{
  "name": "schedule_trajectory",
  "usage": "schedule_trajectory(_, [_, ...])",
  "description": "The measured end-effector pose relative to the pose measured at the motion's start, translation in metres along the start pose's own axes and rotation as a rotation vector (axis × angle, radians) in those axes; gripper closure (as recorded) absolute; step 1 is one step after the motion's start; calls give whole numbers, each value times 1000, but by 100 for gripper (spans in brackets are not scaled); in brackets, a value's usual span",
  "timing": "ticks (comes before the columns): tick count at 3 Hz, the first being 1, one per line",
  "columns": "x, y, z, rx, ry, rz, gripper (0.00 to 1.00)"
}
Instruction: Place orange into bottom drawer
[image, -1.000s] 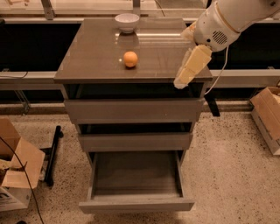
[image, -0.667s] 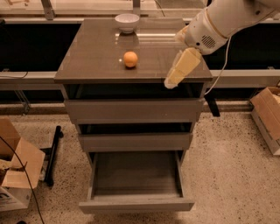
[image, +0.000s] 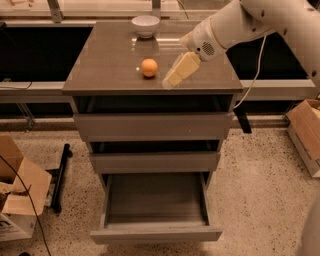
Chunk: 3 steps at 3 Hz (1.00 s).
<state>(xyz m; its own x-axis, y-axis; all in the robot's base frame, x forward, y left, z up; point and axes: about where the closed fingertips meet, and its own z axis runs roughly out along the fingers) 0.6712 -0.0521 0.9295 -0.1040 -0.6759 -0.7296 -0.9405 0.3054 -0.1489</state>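
Observation:
The orange sits on the grey-brown cabinet top, left of centre. My gripper hangs from the white arm and points down-left, just right of the orange and slightly nearer the front edge, a small gap apart from it. It holds nothing. The bottom drawer is pulled out wide, and I see nothing lying in its tray. The two upper drawers are only slightly out.
A white bowl stands at the back of the cabinet top. Cardboard boxes lie on the floor at the left and right. A black stand leans left of the cabinet. A white cable hangs from the arm.
My gripper has moved left across the cabinet top, from near the right edge to just right of the orange. The orange and the drawers have not moved.

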Motion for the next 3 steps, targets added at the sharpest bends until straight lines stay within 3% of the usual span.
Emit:
schedule_trajectory(1, [-8, -22, 23, 7, -62, 40, 0])
schedule_trajectory(2, [-13, -66, 66, 21, -123, 87, 0])
schedule_trajectory(3, [-9, -63, 70, 16, -120, 95, 0])
